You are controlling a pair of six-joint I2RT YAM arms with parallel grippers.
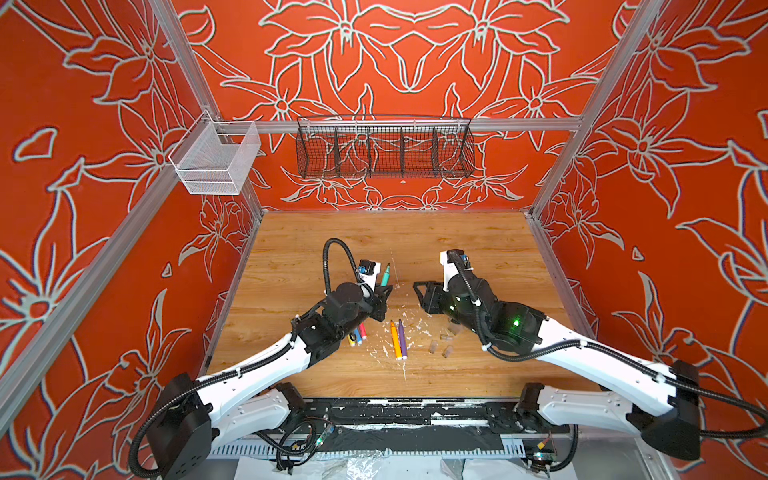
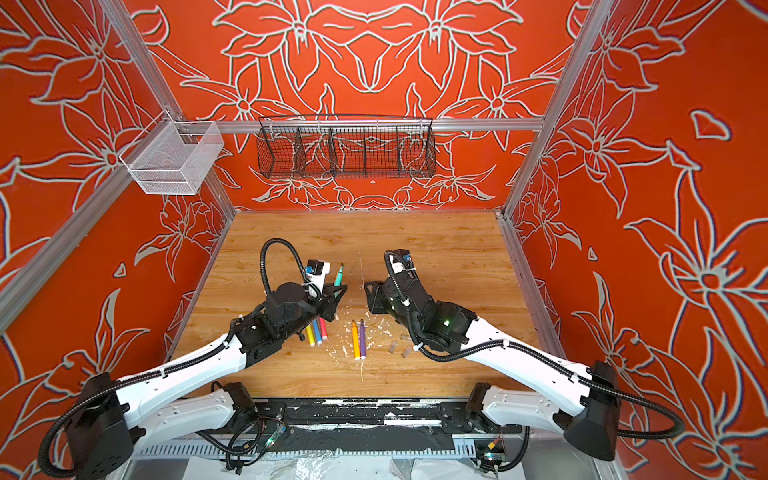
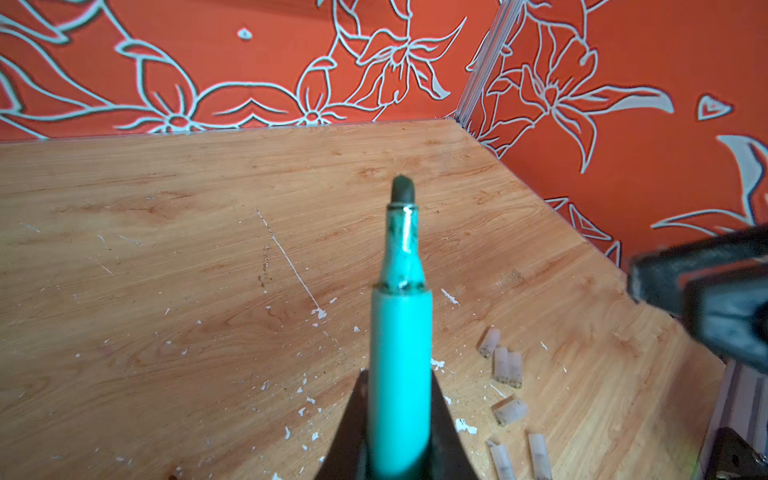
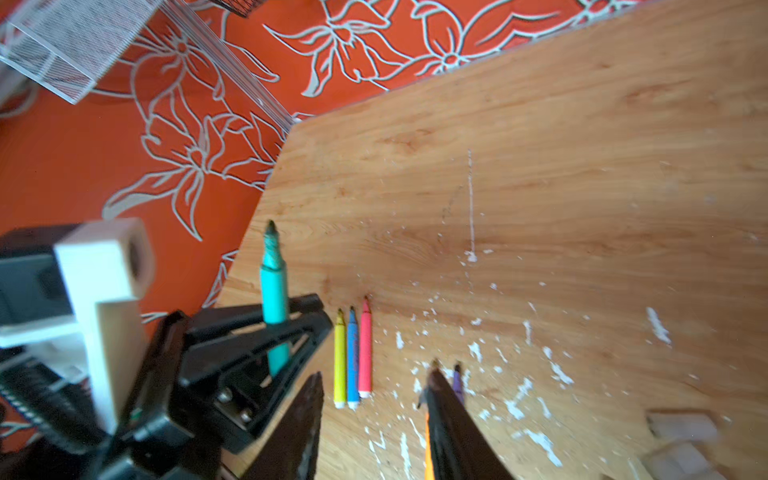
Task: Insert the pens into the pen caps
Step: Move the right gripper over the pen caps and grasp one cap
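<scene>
Both arms reach in from the near edge of the table. Their white links slope inward and their black wrists bend so that the two tools face each other across the middle, apart. Nearest, on the right, the clear pen caps lie loose on their sides, some just beside the right arm. Left of them the orange pen and the purple pen lie side by side with their tips toward the far wall, among white flecks. Further left the yellow pen, blue pen and pink pen lie in a tight row, tips also far; in both top views the left wrist partly covers them. Beyond these, the left tool is clamped tight on the lower barrel of the teal pen. That pen stands tilted, its dark bare tip pointing up and toward the far wall. At about the same depth the right tool points left, its jaws partly apart with nothing between them.
</scene>
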